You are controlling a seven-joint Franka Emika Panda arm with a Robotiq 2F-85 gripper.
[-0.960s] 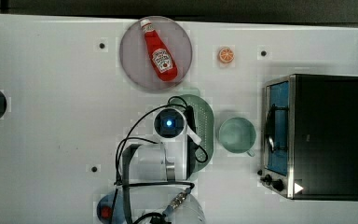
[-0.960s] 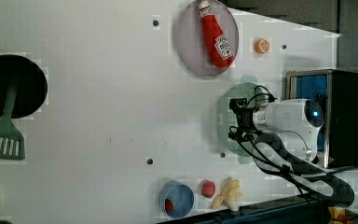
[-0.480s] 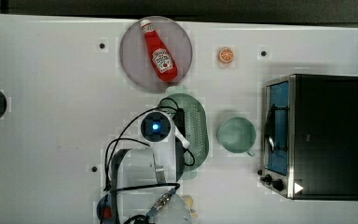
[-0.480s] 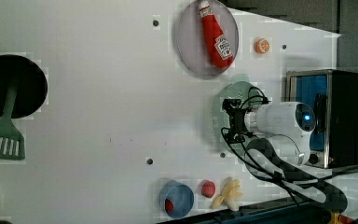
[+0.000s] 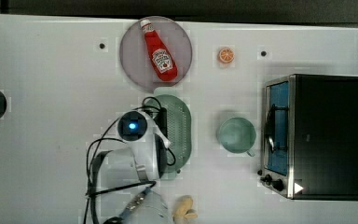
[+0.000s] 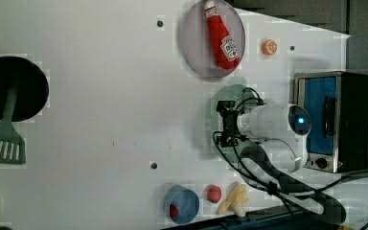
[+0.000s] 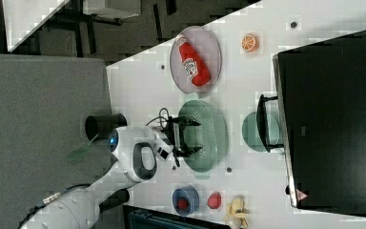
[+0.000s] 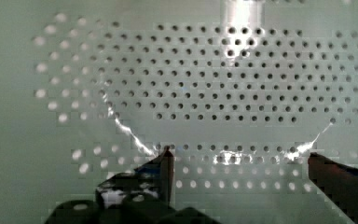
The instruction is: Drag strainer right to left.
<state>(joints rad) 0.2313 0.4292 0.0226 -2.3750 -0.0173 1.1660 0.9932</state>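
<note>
Since a second ago: shifted toward the top view's left, both the pale sage-green oval plastic strainer (image 5: 179, 133) dotted with small holes and the black gripper (image 7: 189, 138) inside it. Spread wide inside the bowl, fingertips (image 8: 167, 156) down near its perforated floor, clamped on nothing. Now well apart from the round pale green cup (image 5: 236, 135), just below the round grey plate (image 5: 133, 53) bearing the red ketchup bottle (image 5: 159, 50). Beyond the cup, a black toaster oven (image 5: 324, 135).
</note>
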